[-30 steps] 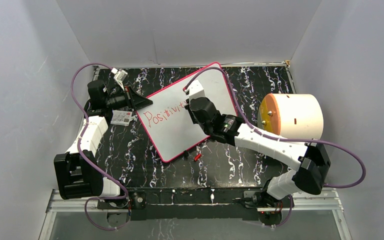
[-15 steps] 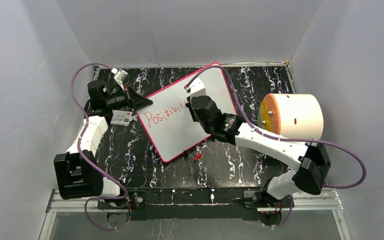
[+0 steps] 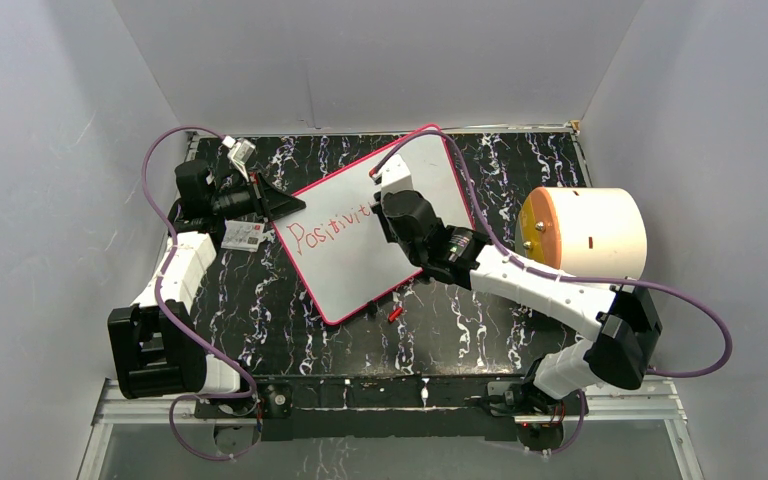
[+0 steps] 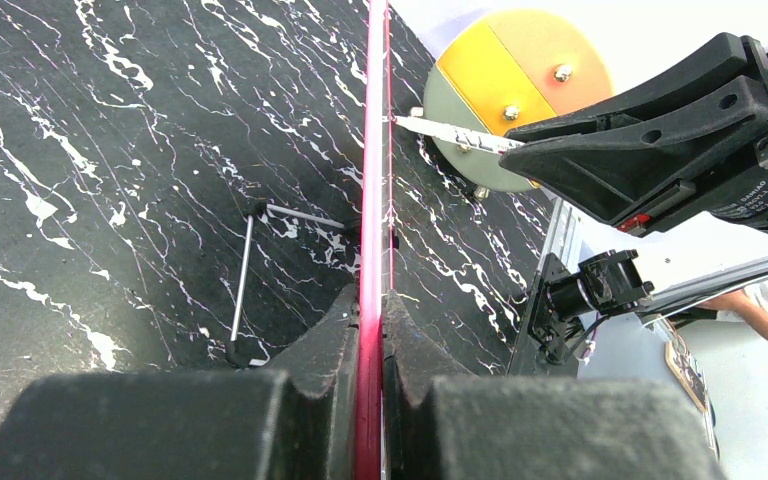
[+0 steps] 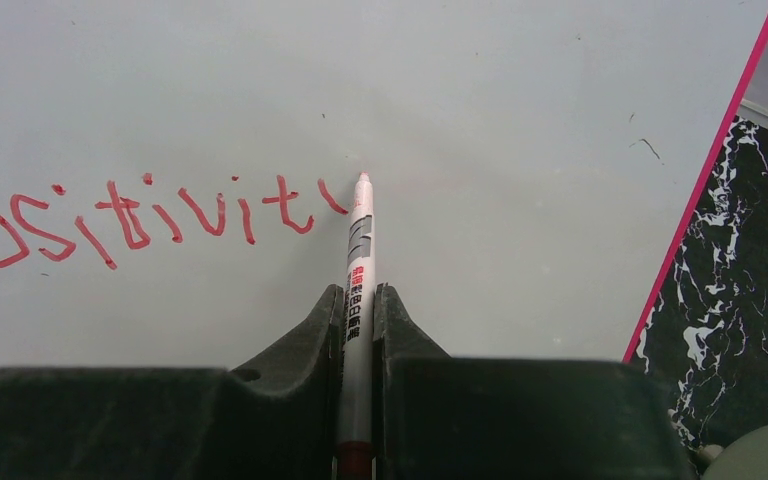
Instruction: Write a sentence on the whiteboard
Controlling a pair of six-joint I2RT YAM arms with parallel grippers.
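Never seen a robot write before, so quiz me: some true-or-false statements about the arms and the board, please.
1. The right gripper is shut on a marker. True.
2. The writing on the whiteboard is blue. False: it is red.
3. The left gripper clamps the whiteboard's pink edge. True.
4. The writing fills two lines. False: there is one line, reading "Positivit" plus one more stroke.

Smooth matt whiteboard (image 5: 520, 120); marbled black table (image 4: 110, 150); smooth plastic marker (image 5: 358, 270).
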